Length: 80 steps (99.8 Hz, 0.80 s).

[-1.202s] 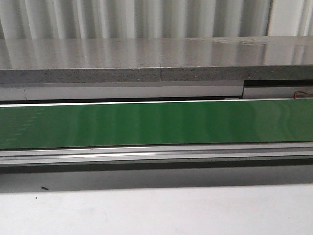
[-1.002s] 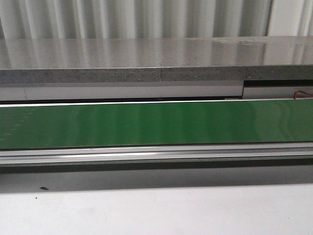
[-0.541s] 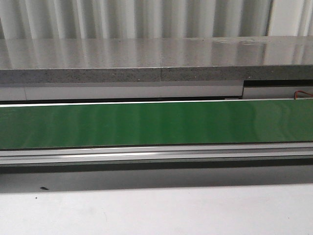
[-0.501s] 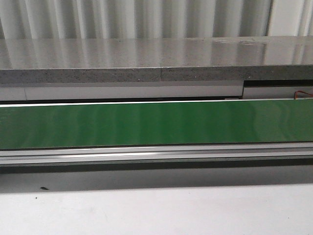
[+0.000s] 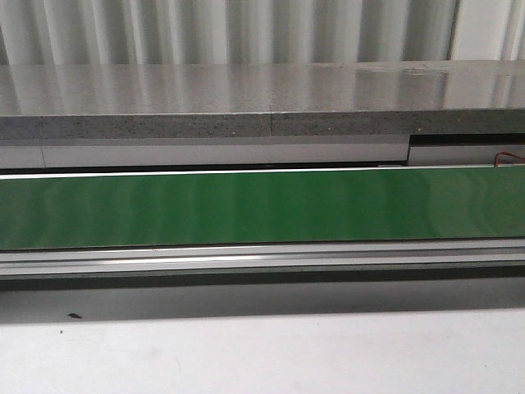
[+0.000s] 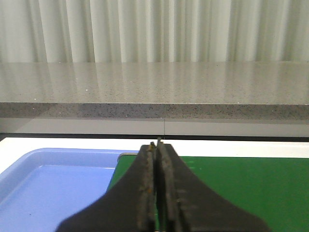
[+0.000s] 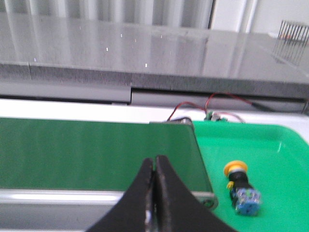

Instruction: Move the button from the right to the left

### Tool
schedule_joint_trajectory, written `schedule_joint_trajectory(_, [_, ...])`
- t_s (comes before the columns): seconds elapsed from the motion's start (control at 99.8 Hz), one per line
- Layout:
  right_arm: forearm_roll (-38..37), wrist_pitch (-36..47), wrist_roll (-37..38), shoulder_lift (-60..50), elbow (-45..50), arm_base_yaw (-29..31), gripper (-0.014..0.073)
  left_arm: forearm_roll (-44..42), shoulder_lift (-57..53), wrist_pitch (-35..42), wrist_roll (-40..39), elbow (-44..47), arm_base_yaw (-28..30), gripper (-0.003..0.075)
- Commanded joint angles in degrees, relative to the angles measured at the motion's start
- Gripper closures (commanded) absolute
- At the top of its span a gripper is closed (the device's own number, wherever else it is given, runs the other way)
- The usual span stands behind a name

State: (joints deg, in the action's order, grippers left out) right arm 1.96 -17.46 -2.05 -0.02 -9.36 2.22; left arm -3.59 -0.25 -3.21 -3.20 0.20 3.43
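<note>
The button [image 7: 240, 186] lies on its side in a bright green tray [image 7: 270, 145], yellow head toward the far side, black collar and blue-grey block nearer; it shows only in the right wrist view. My right gripper [image 7: 155, 158] is shut and empty, over the green belt's near edge, apart from the button and beside the tray. My left gripper [image 6: 155, 142] is shut and empty, above the belt's end next to a blue tray [image 6: 53, 179]. Neither gripper nor the button shows in the front view.
A long green conveyor belt [image 5: 262, 205] runs across with a metal rail [image 5: 262, 258] in front and a grey stone shelf [image 5: 262, 98] behind. Red and black wires [image 7: 203, 108] and a small circuit board lie behind the green tray. A white table surface [image 5: 262, 353] is nearest.
</note>
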Motion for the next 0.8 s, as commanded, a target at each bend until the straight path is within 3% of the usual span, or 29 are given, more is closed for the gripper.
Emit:
schedule_joint_trajectory(0.0, [-0.8,0.6,-0.1,3.6,-6.2,0.4,0.0662,0.3,-1.7,4.5,-0.5,2.2,0.0,0.0741])
schedule_joint_trajectory(0.361, [-0.8,-13.5,-0.1,20.8,-22.1,0.4,0.0662,0.3,-1.7,4.5,-0.5,2.2,0.0,0.0741])
schedule_joint_trajectory(0.571, [0.3,-12.0,-0.1,28.5,-23.5,0.3,0.0662,0.3,-1.7,4.5,-0.5,2.2,0.0,0.0741])
schedule_joint_trajectory(0.791, [1.6,-18.5,-0.1,35.0,-23.6,0.3,0.0661,0.3,-1.7,4.5,-0.5,2.2,0.0,0.0741])
